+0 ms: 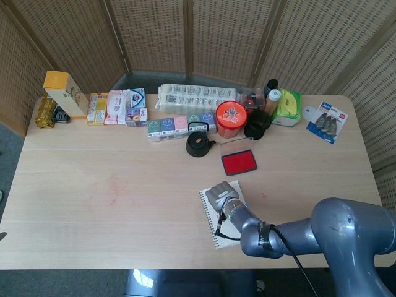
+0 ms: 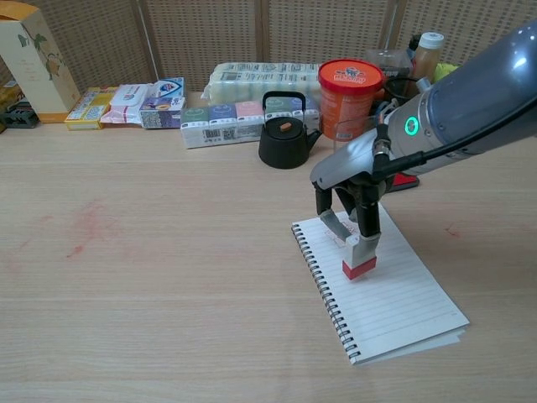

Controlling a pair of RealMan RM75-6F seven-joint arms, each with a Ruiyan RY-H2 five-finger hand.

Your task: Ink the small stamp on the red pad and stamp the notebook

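In the chest view my right hand (image 2: 348, 210) pinches the small stamp (image 2: 359, 260), a pale block with a red base, and holds it upright. Its base sits at or just above the lined page of the spiral notebook (image 2: 403, 306), in the upper half. In the head view the same hand (image 1: 221, 197) covers the top of the notebook (image 1: 211, 218). The red ink pad (image 1: 239, 162) lies open beyond the notebook; in the chest view my arm hides most of the pad (image 2: 406, 180). My left hand shows in neither view.
A black kettle (image 2: 285, 138) and an orange canister with a red lid (image 2: 350, 94) stand just behind the notebook. Boxes and packets (image 1: 161, 111) line the far edge of the table. A faint red smear (image 2: 88, 227) marks the wood at left.
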